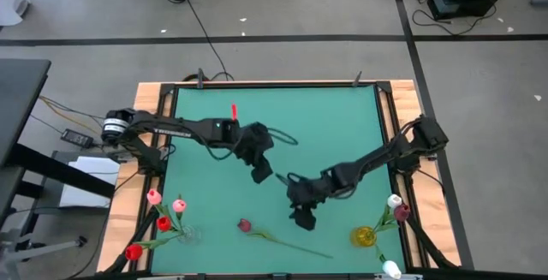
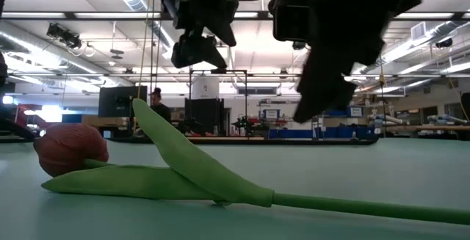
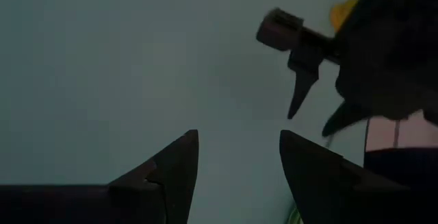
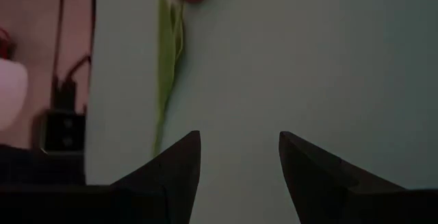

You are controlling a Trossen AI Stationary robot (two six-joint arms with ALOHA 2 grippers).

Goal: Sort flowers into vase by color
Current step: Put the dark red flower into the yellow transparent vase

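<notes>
Green bench (image 1: 342, 117) carries all. Right claw (image 1: 305, 220) hangs above it, just right of the lone maroon tulip (image 1: 246, 225) lying flat near the front edge; fingers (image 4: 171, 172) half open, holding nothing. Left claw (image 1: 262, 175) up and behind that tulip, also half open, empty. Other flowers stand in the clear vase (image 1: 188, 234) to the tulip's left and the yellow vase (image 1: 365, 236) to its right.

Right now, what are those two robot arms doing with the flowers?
They're sorting tulips into vases by color. One dark red tulip lies loose on the green table. The right gripper hovers open just above and beside it, holding nothing. The left gripper waits open near the middle. Reds and pinks stand in the clear vase, whites in the yellow vase.
</notes>
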